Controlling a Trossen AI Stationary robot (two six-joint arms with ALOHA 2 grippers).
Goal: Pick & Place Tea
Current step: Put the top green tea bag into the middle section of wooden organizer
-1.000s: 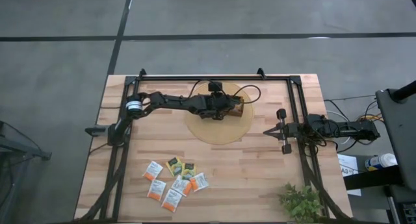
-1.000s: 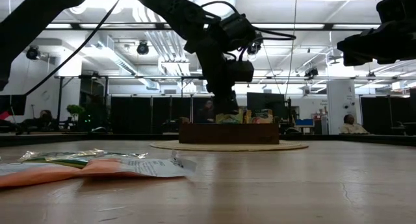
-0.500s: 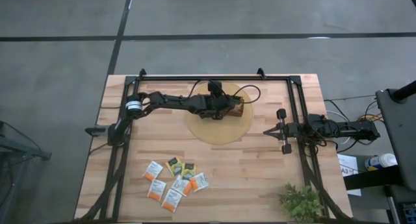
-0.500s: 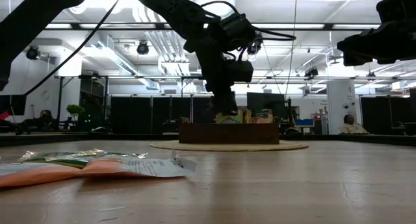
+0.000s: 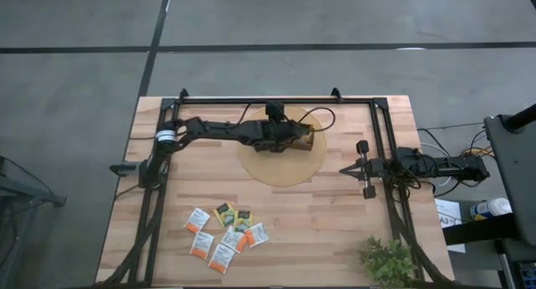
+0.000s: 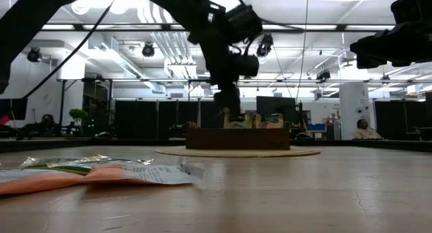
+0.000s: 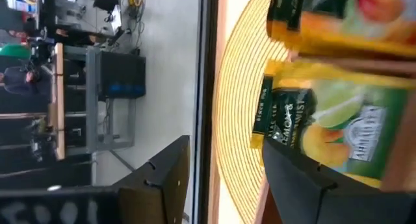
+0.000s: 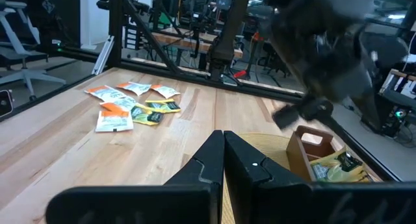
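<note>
Several tea packets (image 5: 224,234) lie flat in a loose cluster near the table's front left, also visible as packets (image 6: 101,171) in the low view and packets (image 8: 130,104) in the right wrist view. A brown wooden tray (image 5: 307,140) sits on a round woven mat (image 5: 280,170) at the far middle. My left gripper (image 7: 224,185) hovers open just above the tray. A yellow-green packet (image 7: 318,126) lies in the tray below it, beside another packet (image 7: 325,16). My right gripper (image 5: 347,169) waits shut at the table's right, holding nothing.
A small green plant (image 5: 387,260) stands at the front right corner. Black frame rails (image 5: 260,99) run along the table's far edge and down both sides. Bare wood lies between the mat and the packet cluster.
My left gripper has risen a little from the tray's top, still over the same spot. The packets in the tray stay where they were.
</note>
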